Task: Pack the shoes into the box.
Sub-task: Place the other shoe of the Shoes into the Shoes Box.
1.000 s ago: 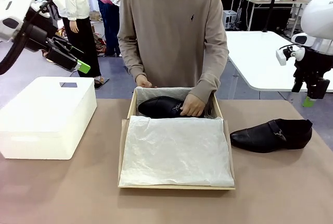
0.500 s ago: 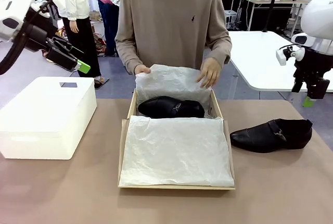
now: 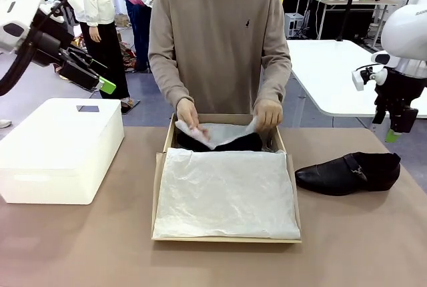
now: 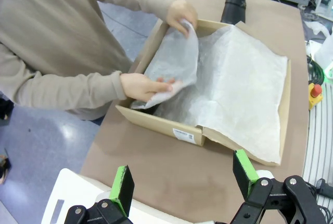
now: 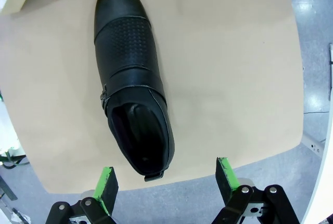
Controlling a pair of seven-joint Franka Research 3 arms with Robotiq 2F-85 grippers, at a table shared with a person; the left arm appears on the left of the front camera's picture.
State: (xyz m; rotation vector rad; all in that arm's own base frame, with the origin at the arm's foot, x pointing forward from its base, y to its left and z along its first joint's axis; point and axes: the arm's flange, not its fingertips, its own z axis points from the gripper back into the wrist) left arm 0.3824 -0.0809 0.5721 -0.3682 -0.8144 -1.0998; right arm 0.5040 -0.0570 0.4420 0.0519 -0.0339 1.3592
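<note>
One hand, the other hand and the tissue they hold block the far half of the box, covering a shoe there. The second shoe lies right of the box with bare desk all round, open from above. A white box takes up the desk's left side.

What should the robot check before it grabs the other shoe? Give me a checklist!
1. The right claw is open: ok.
2. The loose shoe lies free on the table, nothing on it: ok.
3. The box is free of hands: not ok. The person's hands hold tissue paper over the shoe inside.
4. There is room beside that shoe: cannot tell.
5. The left claw is open, away from the box: ok.
</note>
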